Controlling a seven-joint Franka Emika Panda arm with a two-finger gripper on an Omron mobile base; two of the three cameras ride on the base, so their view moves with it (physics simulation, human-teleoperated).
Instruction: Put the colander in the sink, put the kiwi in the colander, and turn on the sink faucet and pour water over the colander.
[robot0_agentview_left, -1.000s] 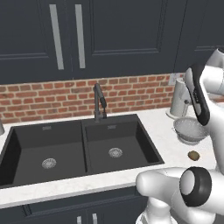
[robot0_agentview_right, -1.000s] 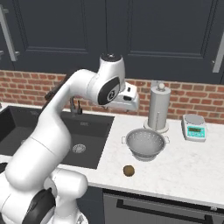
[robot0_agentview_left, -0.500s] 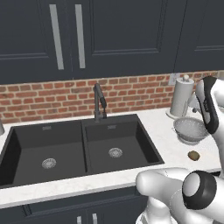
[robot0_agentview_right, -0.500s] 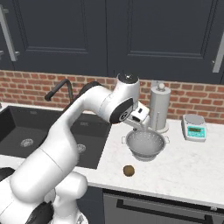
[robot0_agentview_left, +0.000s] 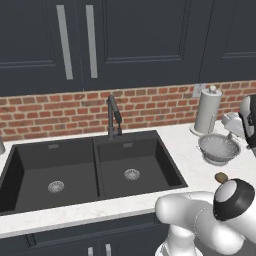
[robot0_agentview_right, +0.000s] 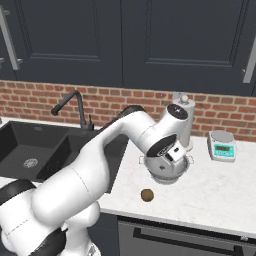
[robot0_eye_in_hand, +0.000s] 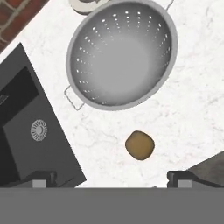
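Observation:
The silvery holed colander stands upright on the white counter right of the black sink, seen also as colander. Just in front of it lies the small brown kiwi, which appears again as kiwi and kiwi. My gripper hovers over the counter above the kiwi and the colander's near rim. It is open, fingertips far apart, nothing between them. In the right base view the hand covers part of the colander. The dark faucet stands behind the sink divider.
A white paper-towel holder stands just behind the colander against the brick wall. A small kitchen scale sits further right on the counter. The counter's front edge lies close beyond the kiwi. Dark cabinets hang overhead.
The arm has swung right and down from above the sink's edge; the hand now hangs low over the colander and kiwi. The jaws have stayed open. Colander and kiwi have not moved.

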